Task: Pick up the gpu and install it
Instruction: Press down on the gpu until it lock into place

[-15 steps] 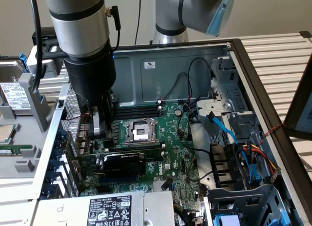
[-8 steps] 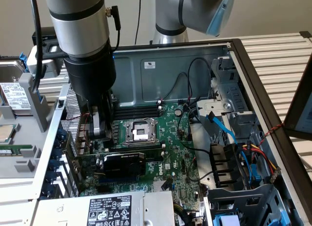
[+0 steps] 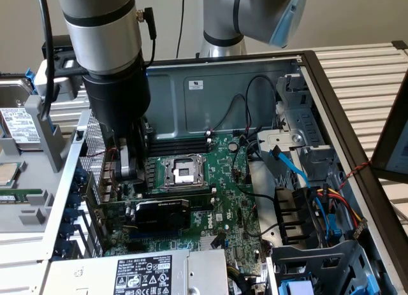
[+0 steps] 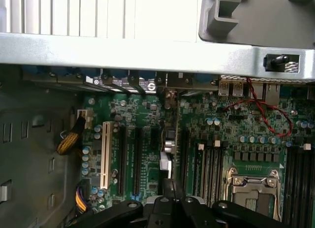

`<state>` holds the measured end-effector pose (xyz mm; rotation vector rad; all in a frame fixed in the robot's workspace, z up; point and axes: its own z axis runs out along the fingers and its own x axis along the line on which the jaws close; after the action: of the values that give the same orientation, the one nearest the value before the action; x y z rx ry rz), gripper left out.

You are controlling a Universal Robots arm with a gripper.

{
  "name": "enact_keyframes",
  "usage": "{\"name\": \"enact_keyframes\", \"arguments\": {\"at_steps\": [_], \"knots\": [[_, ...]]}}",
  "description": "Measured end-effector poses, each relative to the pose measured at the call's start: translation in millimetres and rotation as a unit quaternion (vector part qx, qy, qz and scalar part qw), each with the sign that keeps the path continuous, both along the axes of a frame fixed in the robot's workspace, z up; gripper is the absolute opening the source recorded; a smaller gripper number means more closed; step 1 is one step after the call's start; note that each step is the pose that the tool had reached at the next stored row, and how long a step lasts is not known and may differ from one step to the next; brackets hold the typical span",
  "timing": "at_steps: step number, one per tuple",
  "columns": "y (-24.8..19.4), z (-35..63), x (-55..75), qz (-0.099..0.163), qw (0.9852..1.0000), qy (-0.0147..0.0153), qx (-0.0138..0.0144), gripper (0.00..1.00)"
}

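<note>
Green and small, the circuit card with a black rectangular fan shroud, the gpu (image 3: 162, 213), stands on its edge in a slot of the large green motherboard (image 3: 224, 156), inside the open grey metal computer case (image 3: 210, 91). Its black shroud faces the exterior camera, and it sits between the silver square processor socket (image 3: 182, 172) and the grey power supply box with a black label (image 3: 143, 273). In the wrist view I see the card from above as a thin line (image 4: 166, 154) that runs between the long black slots (image 4: 137, 159) toward my pincer (image 4: 170, 196). My pincer (image 3: 129, 175) is clenched and hangs just above the end of the card at the exterior view's left, beside the socket. I cannot tell if my fingers (image 4: 162, 208) pinch the top edge of the card or are only very near to it. A long white slot (image 4: 104, 154) lies near the black ones, and a thin red wire (image 4: 266, 114) curls over the board close to the socket (image 4: 251, 188). At the exterior view's right, light blue flat cables (image 3: 290, 164) hang down over the metal drive cage (image 3: 299, 123).
</note>
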<state>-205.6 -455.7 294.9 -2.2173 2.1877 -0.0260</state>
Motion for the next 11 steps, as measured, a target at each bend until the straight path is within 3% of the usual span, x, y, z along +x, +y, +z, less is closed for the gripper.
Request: {"name": "enact_keyframes", "arguments": {"at_steps": [1, 4, 5, 8, 11], "knots": [[0.4, -1.1, -0.4, 0.0, 1.0, 0.0009, -0.0001, 0.11], [0.9, -3.5, -1.3, 0.0, 1.0, 0.0089, -0.0001, 0.11], [1.0, -3.8, -1.6, 0.0, 0.9999, 0.0103, -0.0001, 0.11], [1.8, -5.4, -2.3, -0.001, 0.9999, 0.0109, -0.0004, 0.11], [2.5, -7.9, -6.4, -0.001, 1.0, 0.009, -0.001, 0.11]]}}
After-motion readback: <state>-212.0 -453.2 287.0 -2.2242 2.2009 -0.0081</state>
